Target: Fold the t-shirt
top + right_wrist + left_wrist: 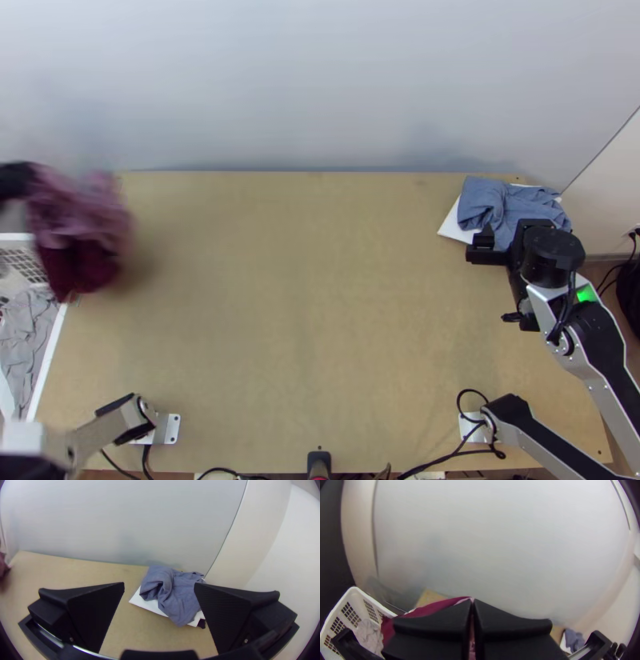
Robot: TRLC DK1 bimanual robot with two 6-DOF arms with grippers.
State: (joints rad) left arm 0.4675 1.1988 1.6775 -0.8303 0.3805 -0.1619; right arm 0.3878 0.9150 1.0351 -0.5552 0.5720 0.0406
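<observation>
The T-shirt [84,240], dark red with a paler pink part, hangs bunched from the left gripper [16,181] at the table's left edge, toward the far left corner; it is blurred in the top view, and I can't tell which part of it is gripped. In the left wrist view the 2 fingers are closed together at their tips, with the T-shirt pinched between them and its dark red part spread out to 1 side. The white basket [48,362] stands along the table's [304,320] left edge, with crumpled grey cloth [26,328] inside. Part of the T-shirt covers the basket's far end in the top view, though I can't tell whether they touch. Near the table's far right corner, a blue cloth [484,200] lies bunched on top of a flat white cloth [454,225], whose corner sticks out toward the middle of the table. A small black piece [201,624] shows at the white cloth's edge. The right gripper [512,230] is just on the near side of that pile, its 2 fingers spread wide apart and holding nothing.
</observation>
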